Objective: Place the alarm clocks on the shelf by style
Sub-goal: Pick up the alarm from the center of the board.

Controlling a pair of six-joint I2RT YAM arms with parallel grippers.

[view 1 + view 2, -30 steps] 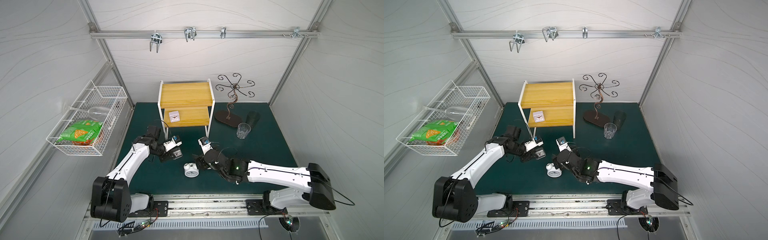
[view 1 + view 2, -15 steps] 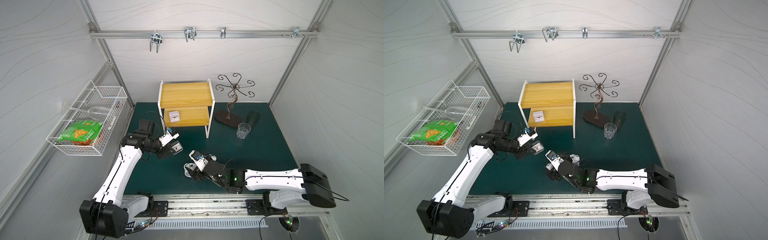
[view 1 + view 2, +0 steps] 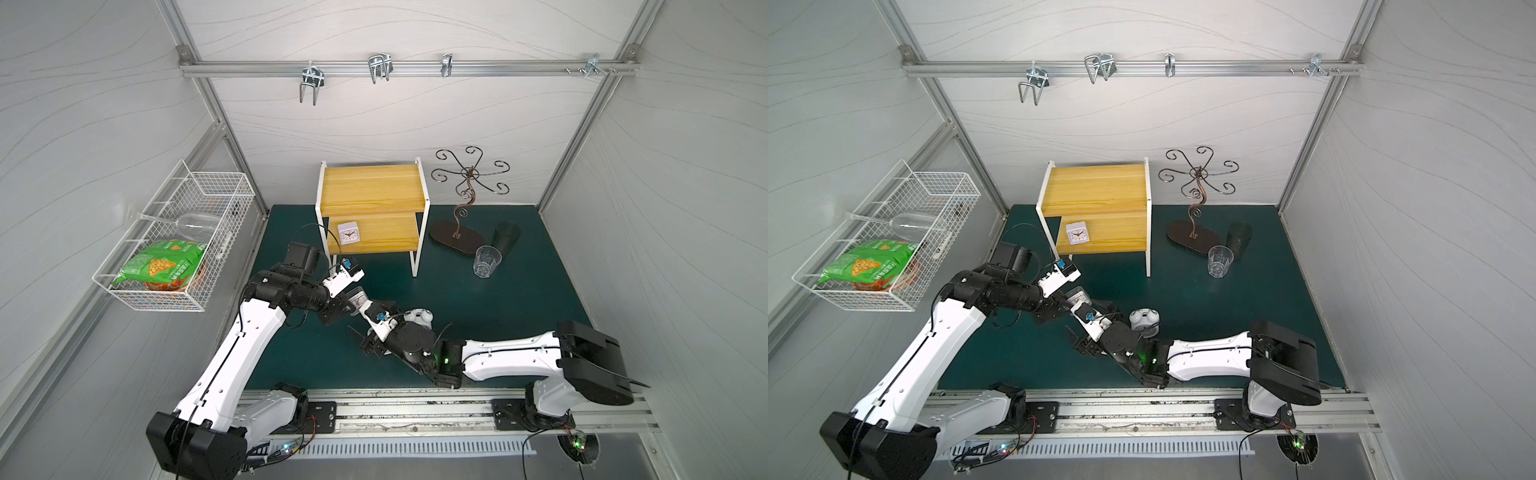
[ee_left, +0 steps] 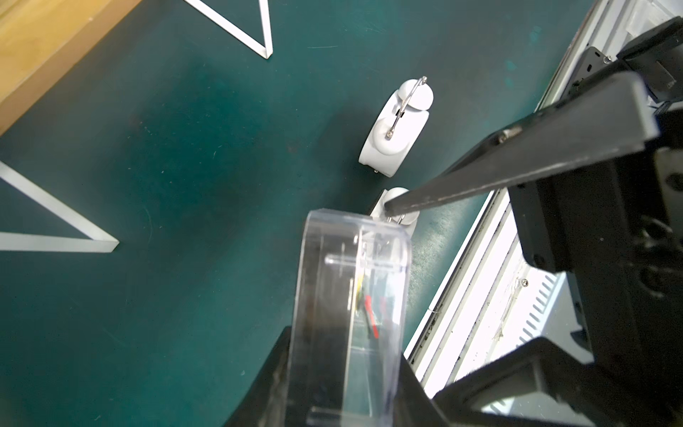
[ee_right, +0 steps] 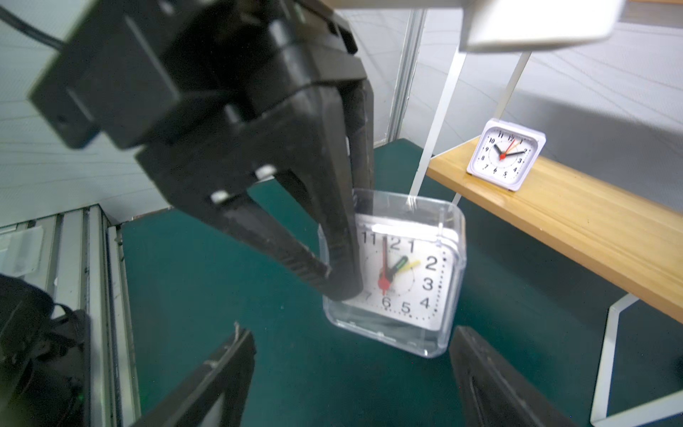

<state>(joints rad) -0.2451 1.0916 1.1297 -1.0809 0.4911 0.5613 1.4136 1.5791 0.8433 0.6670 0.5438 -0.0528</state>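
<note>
My left gripper (image 3: 353, 302) is shut on the clear-cased square alarm clock (image 3: 357, 299) (image 5: 403, 281) and holds it above the mat in front of the shelf (image 3: 374, 195), front and back pinched in its jaws. My right gripper (image 5: 349, 344) stands open facing the clock's dial. Its fingertips are just below the case, apart from it. A white square clock (image 3: 348, 235) (image 5: 504, 159) stands at the left on the lower board. A round white twin-bell clock (image 3: 419, 318) (image 4: 395, 125) stands on the mat beside my right wrist. Another one (image 4: 401, 218) is mostly hidden.
A clear drinking glass (image 3: 487, 259), a dark cup (image 3: 505, 237) lying down and a curly metal stand (image 3: 457, 243) sit right of the shelf. A white wire basket (image 3: 174, 266) with a green bag and a wine glass hangs on the left wall. A metal rail (image 3: 415, 407) runs along the front.
My left arm has risen with the clear clock in its grip. My right gripper has swung left to face the held clock, and its jaws have opened wider.
</note>
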